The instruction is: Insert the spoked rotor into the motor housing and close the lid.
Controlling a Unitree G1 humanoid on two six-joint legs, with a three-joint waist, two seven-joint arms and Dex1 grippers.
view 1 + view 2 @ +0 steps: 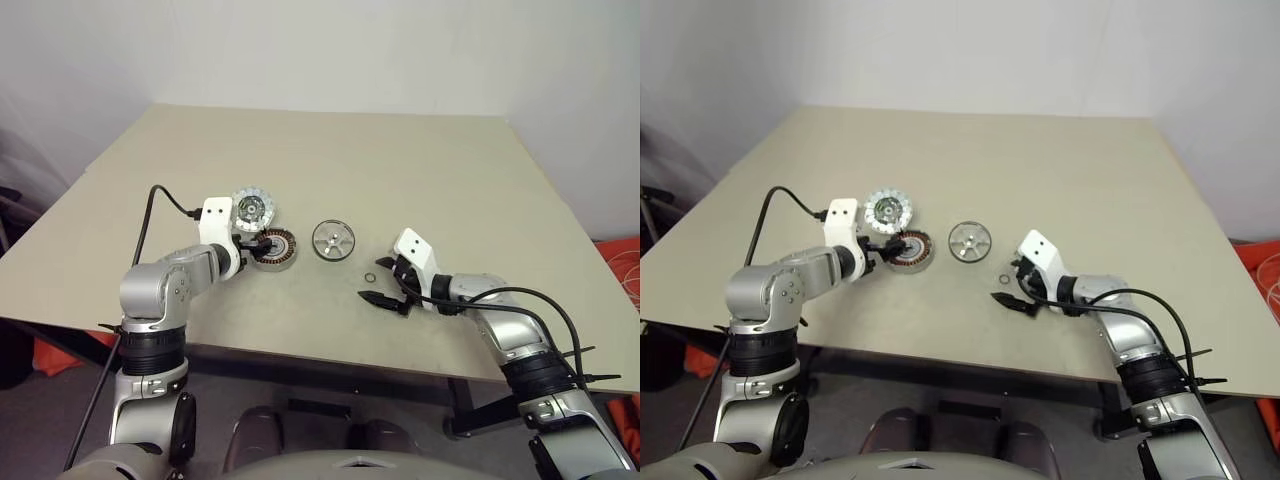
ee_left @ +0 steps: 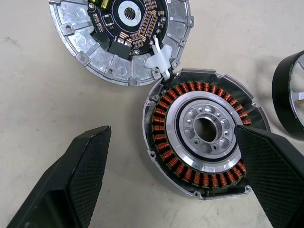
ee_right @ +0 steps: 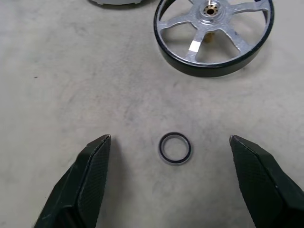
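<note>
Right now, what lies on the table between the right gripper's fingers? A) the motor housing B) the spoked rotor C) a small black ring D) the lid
C: the right wrist view shows the small black ring lying flat on the table between the open fingers of the right gripper, touching neither; the spoked rotor sits farther off, beyond the ring.
</note>
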